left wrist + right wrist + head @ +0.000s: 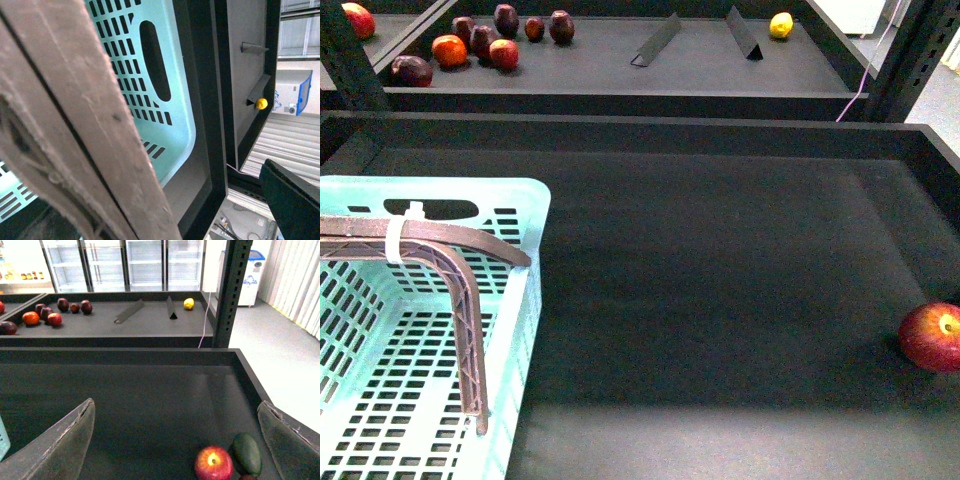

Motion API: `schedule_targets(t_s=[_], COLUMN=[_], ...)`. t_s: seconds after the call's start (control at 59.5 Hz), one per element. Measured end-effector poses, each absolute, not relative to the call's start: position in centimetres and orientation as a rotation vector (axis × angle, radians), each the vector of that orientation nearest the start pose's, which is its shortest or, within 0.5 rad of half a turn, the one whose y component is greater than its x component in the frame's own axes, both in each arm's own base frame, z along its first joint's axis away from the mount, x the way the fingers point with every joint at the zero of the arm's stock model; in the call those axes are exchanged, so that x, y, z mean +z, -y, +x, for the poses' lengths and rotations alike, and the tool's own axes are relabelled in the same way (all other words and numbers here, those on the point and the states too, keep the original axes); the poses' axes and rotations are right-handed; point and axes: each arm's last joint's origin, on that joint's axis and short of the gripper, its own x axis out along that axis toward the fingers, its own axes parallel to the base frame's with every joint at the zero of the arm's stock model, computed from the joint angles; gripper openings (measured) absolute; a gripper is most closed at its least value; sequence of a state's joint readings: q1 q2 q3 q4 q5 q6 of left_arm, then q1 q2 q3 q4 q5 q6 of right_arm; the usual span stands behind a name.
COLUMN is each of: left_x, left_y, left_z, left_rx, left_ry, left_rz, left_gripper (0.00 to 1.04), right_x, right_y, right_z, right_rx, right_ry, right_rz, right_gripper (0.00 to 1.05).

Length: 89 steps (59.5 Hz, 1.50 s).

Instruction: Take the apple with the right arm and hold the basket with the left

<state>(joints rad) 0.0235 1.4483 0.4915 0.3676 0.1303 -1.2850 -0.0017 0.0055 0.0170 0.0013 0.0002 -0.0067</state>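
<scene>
The apple [932,337], red with a yellow patch at its stem, lies on the dark shelf floor at the far right. In the right wrist view the apple [213,463] sits between the wide-spread fingers of my open right gripper [175,440], nearer the right finger [290,445] and untouched. The aqua basket [420,330] stands at the near left, its brown handle [460,300] bound with a white zip tie [398,235]. My open left gripper [170,215] hovers at the handle [75,125], which fills the left wrist view; only one finger [292,200] shows. Neither arm appears in the front view.
A dark green fruit [247,454] lies right beside the apple. The shelf's raised rim [640,130] runs along the back and right. On the upper shelf are dark red fruits [485,40], two slanted dividers [655,42] and a small yellow fruit [781,25].
</scene>
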Motion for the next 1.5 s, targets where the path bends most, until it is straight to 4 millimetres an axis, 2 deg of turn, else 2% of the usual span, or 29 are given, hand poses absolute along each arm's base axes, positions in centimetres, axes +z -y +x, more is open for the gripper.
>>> schedule_targets(t_s=[0.101,0.538,0.572,0.757,1.043,1.227,1.497], left_x=[14.0,13.7,13.7,15.0,19.9,22.9,25.9], left_y=[-0.4,-0.5,-0.5,0.1,3.2,7.5,15.9], left_z=[26.1,26.5,26.5,26.6,25.3,25.7,26.6], left_rx=[0.316,0.359,0.364,0.335,0.209,0.092,-0.123], left_ry=[-0.583,-0.597,-0.597,-0.598,-0.614,-0.64,-0.734], left_rz=[-1.288,-1.307,-1.329,-1.322,-1.283,-1.228,-1.146], left_gripper=[0.97,0.24,0.21,0.17,0.17,0.17,0.17], right_x=[16.9,16.9,16.9,16.9,16.9,16.9,16.9], right_y=[0.0,0.0,0.0,0.0,0.0,0.0,0.0], right_z=[9.7,9.7,9.7,9.7,9.7,9.7,9.7], right_rx=[-0.002,-0.002,-0.002,-0.002,-0.002,-0.002,-0.002], right_ry=[0.013,0.013,0.013,0.013,0.013,0.013,0.013], right_rz=[-0.007,-0.007,-0.007,-0.007,-0.007,-0.007,-0.007], right_gripper=[0.96,0.96,0.96,0.96,0.96,0.96,0.96])
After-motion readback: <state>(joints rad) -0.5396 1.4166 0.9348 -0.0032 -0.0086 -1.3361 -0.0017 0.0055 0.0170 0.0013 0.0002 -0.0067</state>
